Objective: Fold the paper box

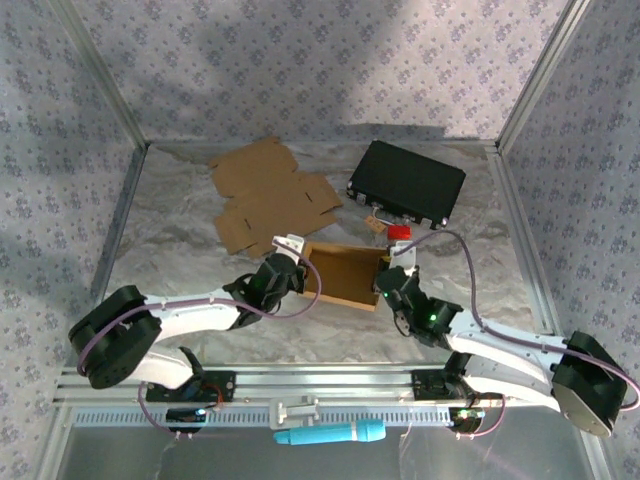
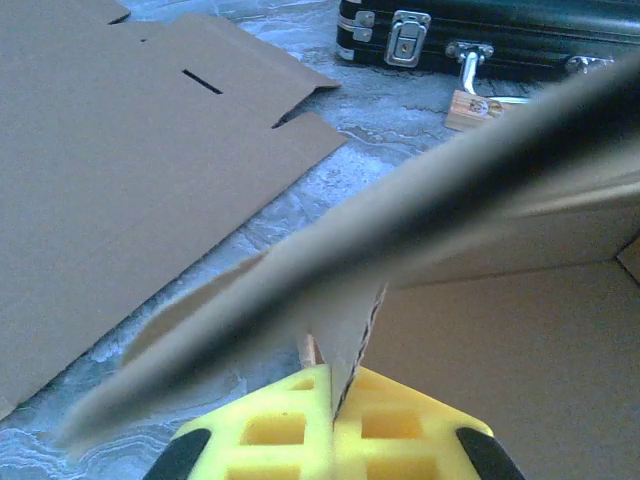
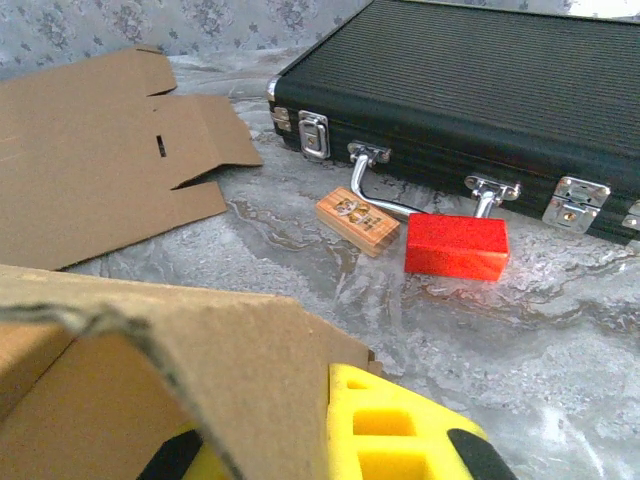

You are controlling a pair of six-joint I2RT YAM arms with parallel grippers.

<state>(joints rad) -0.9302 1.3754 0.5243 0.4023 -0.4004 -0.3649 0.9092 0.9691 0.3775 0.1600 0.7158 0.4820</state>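
**Both end effectors clamped on opposite walls of the half-folded box**

The only marking is a dark print on the small wooden tag [image 3: 357, 221], too small to read. The tag lies ahead of the right end effector [image 1: 388, 278], against the chrome handle of the ribbed black hard case [image 1: 407, 182]. The case's latches carry no lettering that can be made out.

The left end effector [image 1: 297, 258] is closed. In the left wrist view its yellow pads [image 2: 290, 430] meet on a thin cardboard edge that rises from between them. A blurred flap runs diagonally just above, so it grips the left wall of the brown cardboard box [image 1: 342, 275].

The right end effector is closed as well. In the right wrist view one yellow pad [image 3: 385, 425] presses the outside of the box's right wall. The torn cardboard edge stands between that pad and the other finger, which is mostly hidden behind it.

The box sits open-topped on the marbled grey surface [image 1: 180, 260], directly between the two end effectors and touching both. Its floor stretches away from the left pads.

A flat, slotted brown cardboard sheet [image 1: 270, 195] lies beyond and to the left of the left end effector, clear of the box. A red rectangular block [image 3: 456, 246] rests just ahead of the right end effector, beside the wooden tag and in front of the case.
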